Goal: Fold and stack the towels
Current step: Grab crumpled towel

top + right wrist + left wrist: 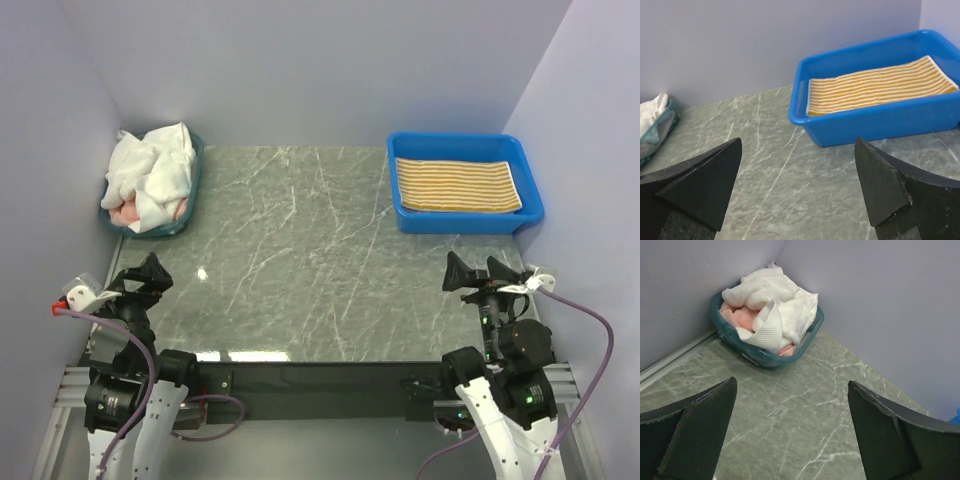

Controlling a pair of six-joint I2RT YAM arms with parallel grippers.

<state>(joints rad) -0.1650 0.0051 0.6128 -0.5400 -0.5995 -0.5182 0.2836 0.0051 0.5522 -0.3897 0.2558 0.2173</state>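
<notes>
Left gripper (791,382): jaws spread wide, gripping nothing, only tabletop showing between the two dark fingers. Sits high over the near-left part of the table (300,260), pointed toward the far-left corner.

Right gripper (797,141): jaws likewise wide apart, gripping nothing. High over the near-right side, pointed at the far right.

Table: grey-green, marble-look with pale veins. Pale lilac walls (300,70) on the left, far and right sides.

Teal basket (765,359): far-left corner, tucked where the left and far walls meet, well apart from the left gripper.
- White towel (775,300): crumpled and unfolded, heaped on top of the basket, one flap hanging toward the near rim.
- Salmon pink towel (742,317): bunched underneath the white one, showing along the left side and a little at the near rim.

Blue tray (880,122): far-right side, close to the right wall, well apart from the basket and from the right gripper.
- Yellow-and-white striped towel (880,85): folded flat, lying inside the tray, covering most of its floor, stripes running left to right in the top view.

Purple cable (590,320) loops off the right wrist; a second one trails down the left arm
</notes>
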